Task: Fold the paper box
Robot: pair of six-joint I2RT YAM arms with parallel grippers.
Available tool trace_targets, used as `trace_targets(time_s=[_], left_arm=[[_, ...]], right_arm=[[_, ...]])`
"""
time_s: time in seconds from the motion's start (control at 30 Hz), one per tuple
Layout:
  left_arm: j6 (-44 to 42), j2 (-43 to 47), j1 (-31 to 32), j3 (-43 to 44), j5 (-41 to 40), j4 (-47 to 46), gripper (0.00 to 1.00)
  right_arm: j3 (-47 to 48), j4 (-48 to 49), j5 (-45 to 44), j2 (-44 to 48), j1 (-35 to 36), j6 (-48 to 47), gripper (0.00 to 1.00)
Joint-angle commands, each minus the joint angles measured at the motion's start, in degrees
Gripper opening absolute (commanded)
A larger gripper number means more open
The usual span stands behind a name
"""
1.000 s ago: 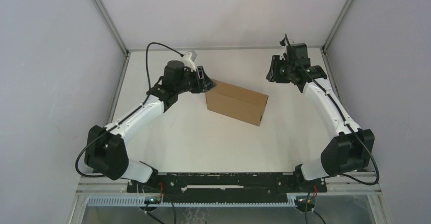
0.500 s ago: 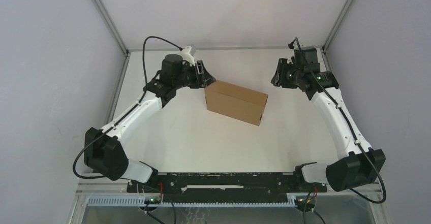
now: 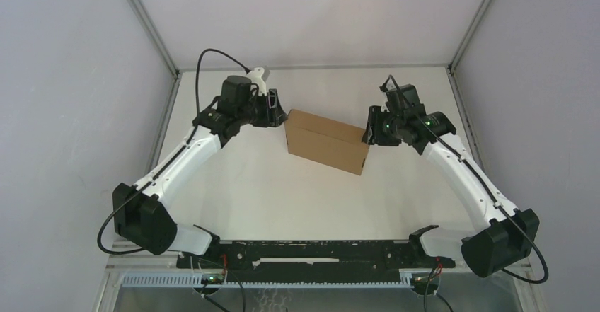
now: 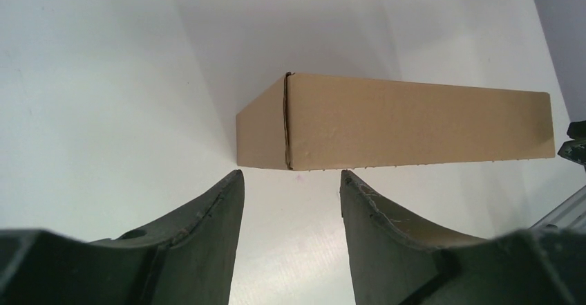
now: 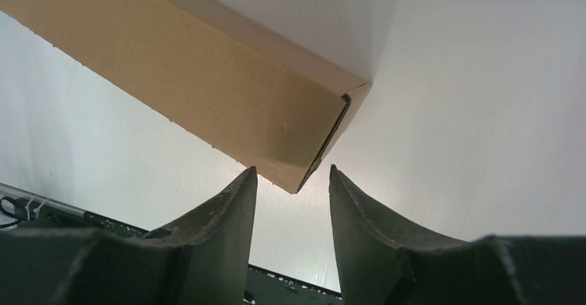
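Observation:
The paper box (image 3: 327, 142) is a closed plain brown cardboard block standing on the white table in the middle of the top view, slanted from far left to near right. My left gripper (image 3: 280, 111) is open and empty just off the box's far left corner; the box (image 4: 394, 122) lies a little ahead of its fingertips (image 4: 290, 176). My right gripper (image 3: 369, 132) is open and empty at the box's right end; that box corner (image 5: 304, 128) reaches almost between its fingertips (image 5: 291, 171).
The white table (image 3: 283, 192) is bounded by grey side walls and metal corner posts. The black base rail (image 3: 311, 252) with both arm mounts runs along the near edge. A cable loops above the left arm (image 3: 212, 61).
My right gripper has swung from the far right corner down and left to the box's right end. My left gripper has drawn slightly back and left from the box's far left corner.

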State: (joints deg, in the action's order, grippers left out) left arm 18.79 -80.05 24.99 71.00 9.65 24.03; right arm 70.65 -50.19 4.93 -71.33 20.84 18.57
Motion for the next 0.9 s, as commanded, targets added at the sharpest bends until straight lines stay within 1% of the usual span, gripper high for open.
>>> trace_targets(time_s=[0.0,0.37,0.87], left_arm=[[-2.27,1.17,-0.29,-0.95,1.47,-0.39,0.58],[-1.82,-2.27,-0.25,-2.27,2.94,-3.83,0.57],[-1.41,-7.28,-0.30,-2.30,1.72,-4.26,0.54]], right_arm=[[-0.12,0.69,-2.79,0.79,1.79,2.52,0.51],[-1.25,2.26,-4.60,-1.26,2.20,2.81,0.51],[-3.23,4.13,-3.90,-2.23,0.82,2.04,0.51]])
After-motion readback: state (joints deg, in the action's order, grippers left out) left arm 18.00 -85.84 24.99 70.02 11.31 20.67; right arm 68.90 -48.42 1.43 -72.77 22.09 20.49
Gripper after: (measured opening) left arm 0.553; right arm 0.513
